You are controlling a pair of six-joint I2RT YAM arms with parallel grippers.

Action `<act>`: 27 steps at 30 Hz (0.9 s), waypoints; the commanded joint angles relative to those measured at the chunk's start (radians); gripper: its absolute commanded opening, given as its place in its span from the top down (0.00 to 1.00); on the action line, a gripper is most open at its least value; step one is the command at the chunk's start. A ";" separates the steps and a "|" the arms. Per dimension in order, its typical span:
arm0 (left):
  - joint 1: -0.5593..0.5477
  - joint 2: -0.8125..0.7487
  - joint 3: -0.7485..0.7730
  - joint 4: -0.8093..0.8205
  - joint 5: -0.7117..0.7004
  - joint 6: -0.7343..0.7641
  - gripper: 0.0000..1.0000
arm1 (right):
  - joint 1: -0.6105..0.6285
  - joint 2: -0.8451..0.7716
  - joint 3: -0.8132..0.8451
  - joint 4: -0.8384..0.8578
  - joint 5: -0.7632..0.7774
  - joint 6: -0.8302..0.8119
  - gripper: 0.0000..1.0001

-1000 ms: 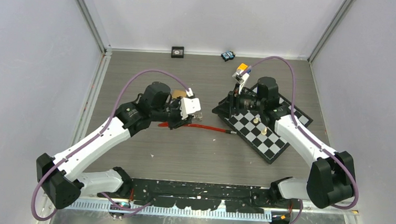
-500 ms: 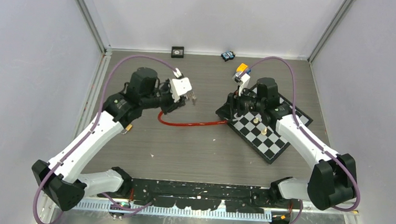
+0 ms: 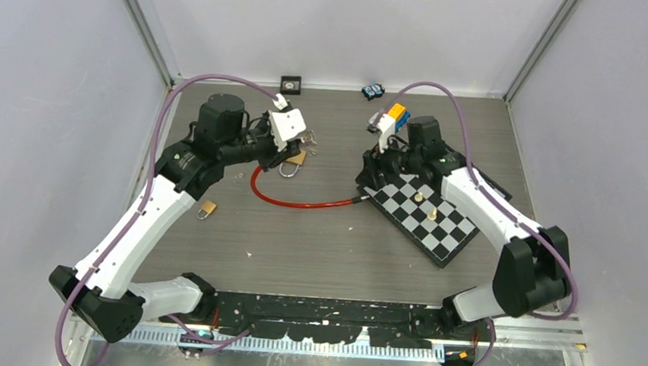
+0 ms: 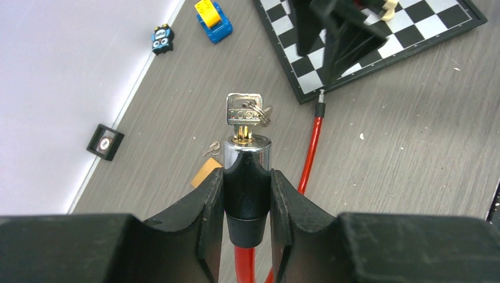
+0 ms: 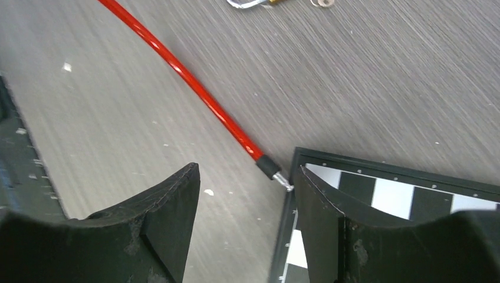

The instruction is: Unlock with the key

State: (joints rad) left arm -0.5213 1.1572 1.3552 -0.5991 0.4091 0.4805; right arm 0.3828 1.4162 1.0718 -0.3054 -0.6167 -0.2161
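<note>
The left end effector (image 4: 247,178) is being kept narrowly clamped on the chrome lock barrel (image 4: 247,154), with the key (image 4: 243,111) sitting in its keyhole. Compared with a second ago, the barrel is being carried back and leftward above the worktop (image 3: 324,252), and the red cable (image 3: 297,204) is being drawn into a curve. Farther off, the cable's pin end (image 5: 278,176) is lying free at the chessboard (image 5: 389,194) corner, between the widely parted, empty jaws of the right end effector (image 5: 246,171). The lock is judged already released.
</note>
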 commanded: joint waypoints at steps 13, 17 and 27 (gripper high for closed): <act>0.007 -0.033 -0.070 -0.010 0.199 0.035 1.00 | 0.194 0.348 0.212 -0.246 0.278 -0.537 0.37; 0.007 -0.034 -0.078 -0.014 0.218 0.037 1.00 | 0.216 0.385 0.240 -0.268 0.323 -0.588 0.37; 0.007 -0.044 -0.090 -0.032 0.241 0.052 1.00 | 0.242 0.482 0.316 -0.301 0.390 -0.688 0.38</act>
State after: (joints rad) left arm -0.5186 1.1427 1.2671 -0.6361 0.6121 0.5121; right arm 0.6155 1.8702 1.3315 -0.5819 -0.2737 -0.8322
